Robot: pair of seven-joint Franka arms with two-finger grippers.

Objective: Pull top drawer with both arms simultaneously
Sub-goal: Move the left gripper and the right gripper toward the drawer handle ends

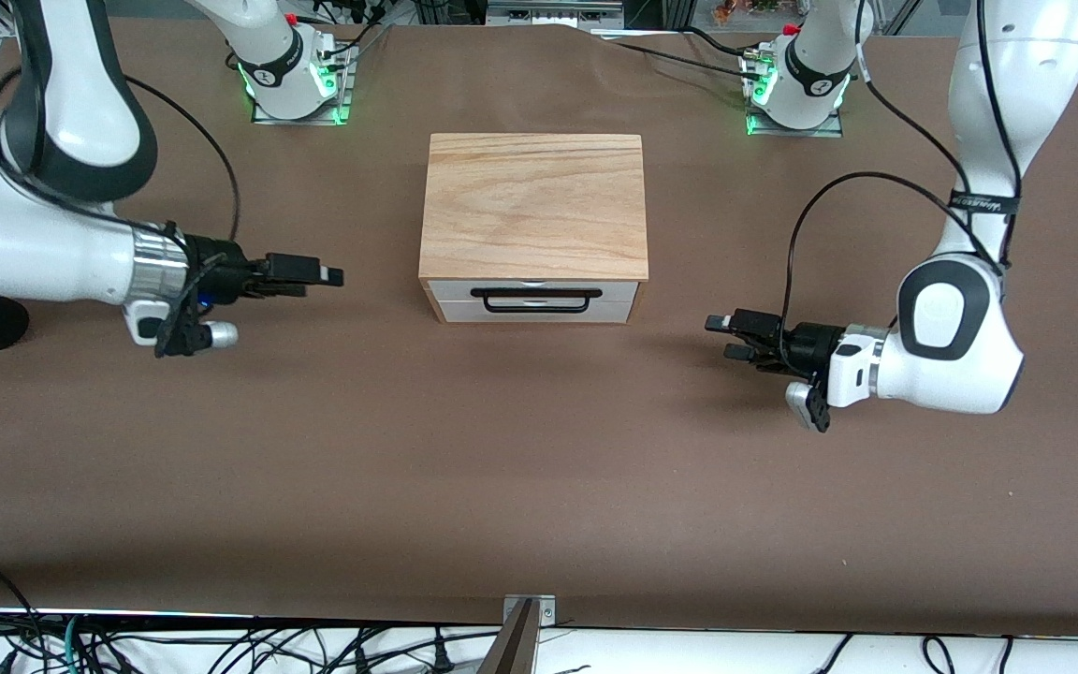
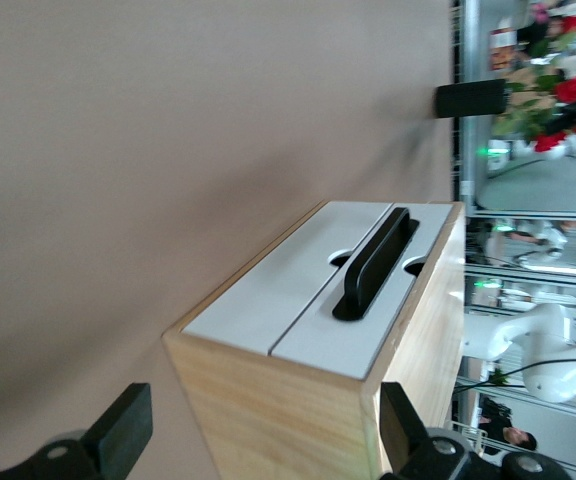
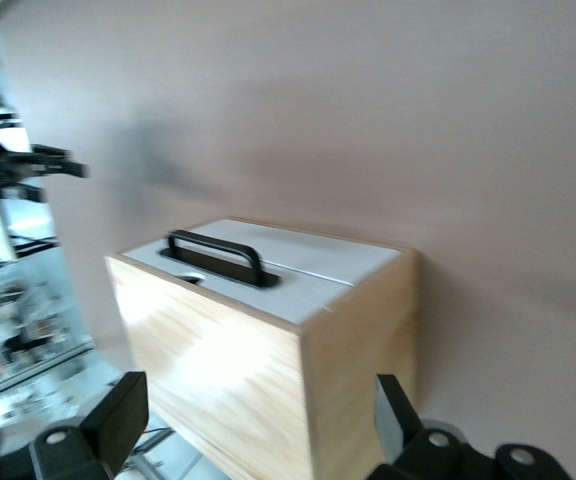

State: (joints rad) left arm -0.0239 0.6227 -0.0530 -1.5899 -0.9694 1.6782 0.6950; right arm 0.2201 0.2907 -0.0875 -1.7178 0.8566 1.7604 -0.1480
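Top drawer (image 1: pixel 535 290) shut; left gripper (image 1: pixel 731 338) at 3 o'clock, right gripper (image 1: pixel 314 274) at 9, both w/ fingers apart, should reach handle (image 1: pixel 535 300) together.

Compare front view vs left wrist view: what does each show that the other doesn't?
Front only: most of both arms, the right gripper open over the table toward its arm's end, the left gripper open toward its own end, and the cabinet's oak top.
Left wrist only: the left gripper's fingertips up close, framing the cabinet's side.
Both: the top drawer closed, its black handle untouched.
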